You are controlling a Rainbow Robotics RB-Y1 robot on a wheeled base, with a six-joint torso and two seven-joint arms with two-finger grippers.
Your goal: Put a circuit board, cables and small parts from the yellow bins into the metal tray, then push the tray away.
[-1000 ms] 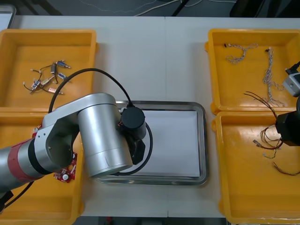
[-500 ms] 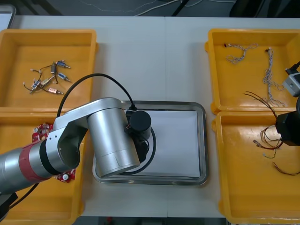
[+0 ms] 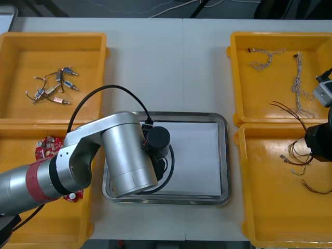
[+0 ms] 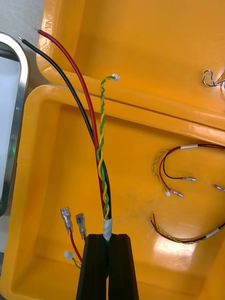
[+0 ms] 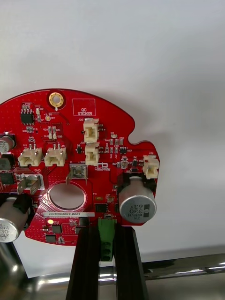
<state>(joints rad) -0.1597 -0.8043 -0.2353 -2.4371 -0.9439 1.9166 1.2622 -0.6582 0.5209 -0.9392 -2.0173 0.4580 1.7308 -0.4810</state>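
The metal tray (image 3: 223,155), white inside, is serving as reference. To the tray's right, nearer me, the yellow bin (image 3: 259,207) is lying under my right gripper (image 4: 108,241). My left gripper (image 5: 106,229) is holding a round red circuit board (image 5: 79,154) over the tray's white floor, beside its rim; I cannot tell whether the board is touching. My right fingers are pinching a taped cable bundle (image 4: 99,154) of red, black and twisted yellow-green wires, pointing toward the tray. My left fingers are clamping the board's green connector (image 5: 106,243).
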